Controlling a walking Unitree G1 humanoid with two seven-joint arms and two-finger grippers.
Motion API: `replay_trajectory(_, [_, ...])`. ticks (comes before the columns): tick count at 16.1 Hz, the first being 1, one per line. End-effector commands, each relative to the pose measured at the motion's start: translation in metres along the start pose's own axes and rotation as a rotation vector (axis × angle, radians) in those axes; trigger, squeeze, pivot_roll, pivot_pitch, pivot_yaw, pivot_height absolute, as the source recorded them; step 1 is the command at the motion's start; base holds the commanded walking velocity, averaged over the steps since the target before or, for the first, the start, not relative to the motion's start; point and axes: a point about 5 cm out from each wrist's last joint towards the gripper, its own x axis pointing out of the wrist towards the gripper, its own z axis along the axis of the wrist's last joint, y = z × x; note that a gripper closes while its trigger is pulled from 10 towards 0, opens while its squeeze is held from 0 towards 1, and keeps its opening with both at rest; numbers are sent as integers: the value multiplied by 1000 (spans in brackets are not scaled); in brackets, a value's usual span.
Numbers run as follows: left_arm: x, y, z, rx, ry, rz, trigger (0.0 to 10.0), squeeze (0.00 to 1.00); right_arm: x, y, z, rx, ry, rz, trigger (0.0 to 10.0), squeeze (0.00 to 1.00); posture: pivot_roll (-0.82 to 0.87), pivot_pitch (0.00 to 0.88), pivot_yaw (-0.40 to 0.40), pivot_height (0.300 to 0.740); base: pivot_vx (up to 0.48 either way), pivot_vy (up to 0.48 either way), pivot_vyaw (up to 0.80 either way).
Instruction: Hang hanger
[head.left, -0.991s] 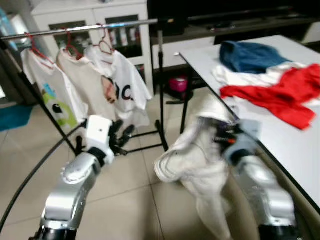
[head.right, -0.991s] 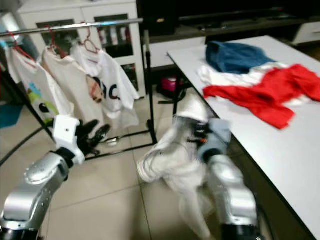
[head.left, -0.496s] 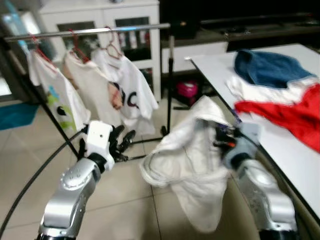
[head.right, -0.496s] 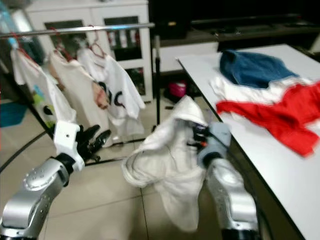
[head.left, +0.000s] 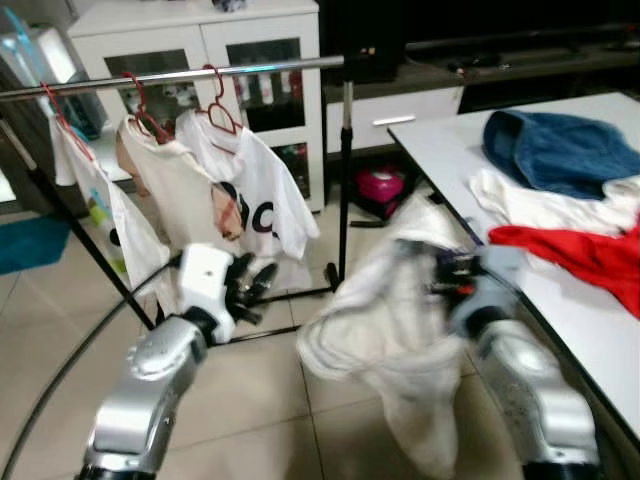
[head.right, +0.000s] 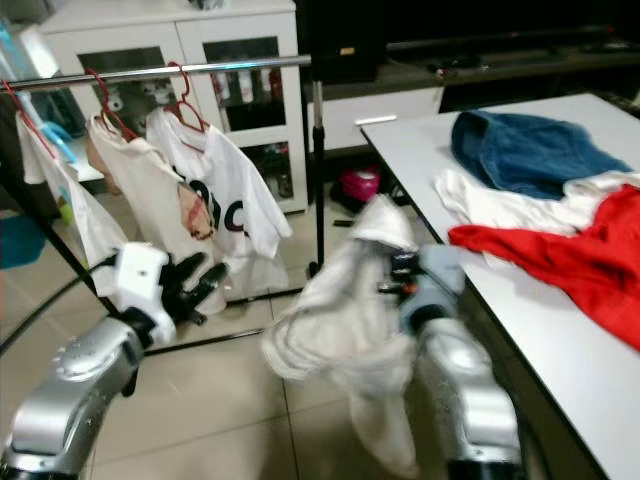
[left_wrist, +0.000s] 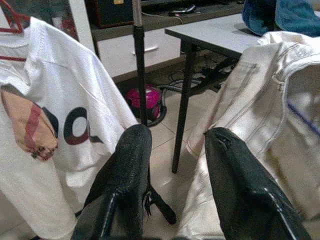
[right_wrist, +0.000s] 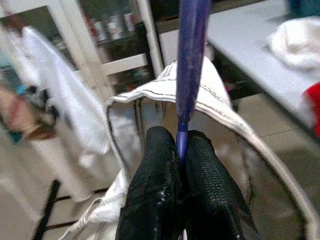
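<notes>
Our right pincer (right_wrist: 179, 150) grips the blue plastic hanger (right_wrist: 190, 60) carrying a white garment (head.left: 385, 320); left pincer (left_wrist: 172, 165), at nine o'clock, gapes.

**Four cameras, one shared rack**

Both head eyes look forward and down over the silver metal clothes rail (head.left: 180, 75) and the white rectangular table (head.right: 560, 340). The wrist cameras sit close behind their fingers; the left one faces that rail's black upright post (left_wrist: 141, 75).
</notes>
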Motion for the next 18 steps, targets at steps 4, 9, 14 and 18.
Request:
replay_trajectory(4, [-5, 8, 2, 23, -7, 33, 10000, 0, 5, 16, 19, -8, -93, 61, 10000, 0, -52, 0, 28, 740, 405, 0, 0])
replay_trajectory(9, [-5, 8, 2, 23, -10, 46, 10000, 0, 8, 14, 21, -13, -93, 64, 10000, 0, -41, 0, 15, 740, 406, 0, 0])
replay_trajectory(14, [-3, 8, 2, 25, -12, 51, 10000, 0, 13, 19, 27, -48, -92, 120, 10000, 0, -38, 0, 14, 740, 405, 0, 0])
replay_trajectory(18, [-4, 8, 3, 31, -11, 52, 10000, 0, 10, 24, 23, -74, -84, 163, 10000, 0, -34, 0, 13, 740, 406, 0, 0])
